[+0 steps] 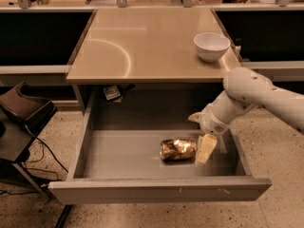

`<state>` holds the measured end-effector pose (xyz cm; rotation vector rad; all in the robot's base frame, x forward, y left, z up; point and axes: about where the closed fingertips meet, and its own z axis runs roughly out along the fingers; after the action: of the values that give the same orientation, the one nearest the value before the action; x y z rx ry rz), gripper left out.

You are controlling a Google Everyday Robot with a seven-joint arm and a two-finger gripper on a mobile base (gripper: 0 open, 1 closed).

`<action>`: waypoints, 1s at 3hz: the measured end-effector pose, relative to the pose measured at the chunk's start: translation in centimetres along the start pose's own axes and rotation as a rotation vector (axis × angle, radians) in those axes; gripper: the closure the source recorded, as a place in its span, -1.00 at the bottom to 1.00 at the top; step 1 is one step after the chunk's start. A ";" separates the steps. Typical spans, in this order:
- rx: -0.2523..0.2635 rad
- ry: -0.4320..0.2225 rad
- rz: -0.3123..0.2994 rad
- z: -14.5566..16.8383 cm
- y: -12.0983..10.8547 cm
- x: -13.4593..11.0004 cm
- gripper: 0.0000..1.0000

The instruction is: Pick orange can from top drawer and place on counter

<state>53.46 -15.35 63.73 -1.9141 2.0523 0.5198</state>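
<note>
The drawer (pixel 123 158) stands open below me, its long front panel nearest the camera and a low wall at each end. My gripper (pixel 205 149) hangs inside it toward the right end, with the right wall close on one side and the orange can (pixel 177 149) on the other. My gripper is spread. The orange can lies on its side on the drawer floor, right of the middle and just beside my gripper. I cannot tell whether they touch. Left of the can the grey floor is bare. The counter (pixel 142 42) overhangs the back of the drawer. A white bowl (pixel 211 46) sits near its right front corner, above my arm (pixel 256 91), and the rest of that top is open surface.
</note>
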 end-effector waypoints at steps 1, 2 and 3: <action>-0.085 -0.030 -0.025 5.9 0.1 -0.2 -1.00; -0.095 -0.032 -0.020 6.4 0.3 0.0 -1.00; -0.095 -0.032 -0.020 6.4 0.3 0.0 -0.76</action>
<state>52.98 -12.47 58.04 -1.9643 2.0199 0.6496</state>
